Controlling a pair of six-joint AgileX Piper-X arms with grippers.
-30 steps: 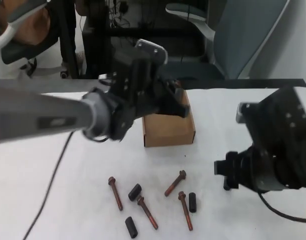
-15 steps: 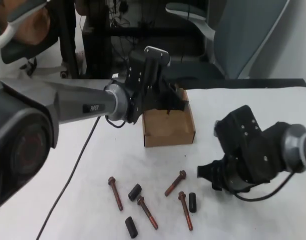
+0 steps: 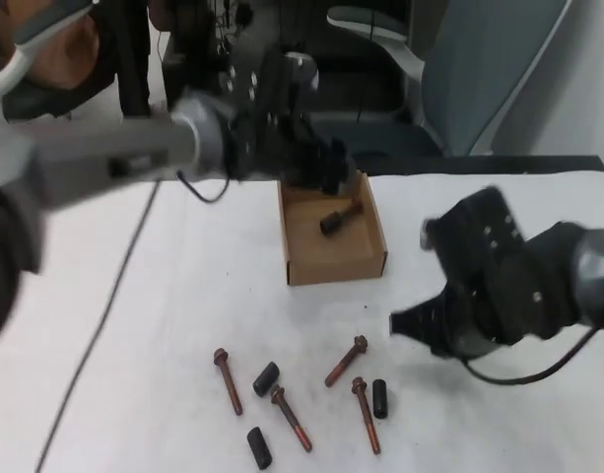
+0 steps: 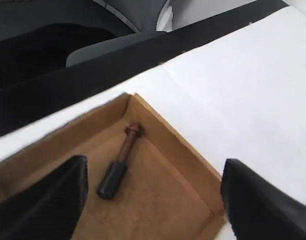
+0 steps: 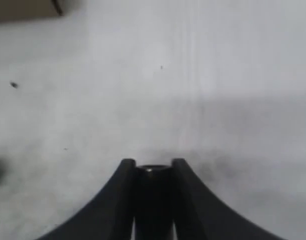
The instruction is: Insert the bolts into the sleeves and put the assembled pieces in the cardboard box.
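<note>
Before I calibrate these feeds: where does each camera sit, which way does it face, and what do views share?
High view: behind the arms, looking forward and down over the bench; shows both arms.
Left wrist view: on the left wrist, looking into the cardboard box; open left claw at the edges.
Right wrist view: on the right wrist, facing the bench; right claw shut on a sleeve.
Shared: high and left wrist views show that box with the assembled piece.

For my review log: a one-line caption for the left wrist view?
Left fingers, open, by the box; one sleeved bolt lies inside.
</note>
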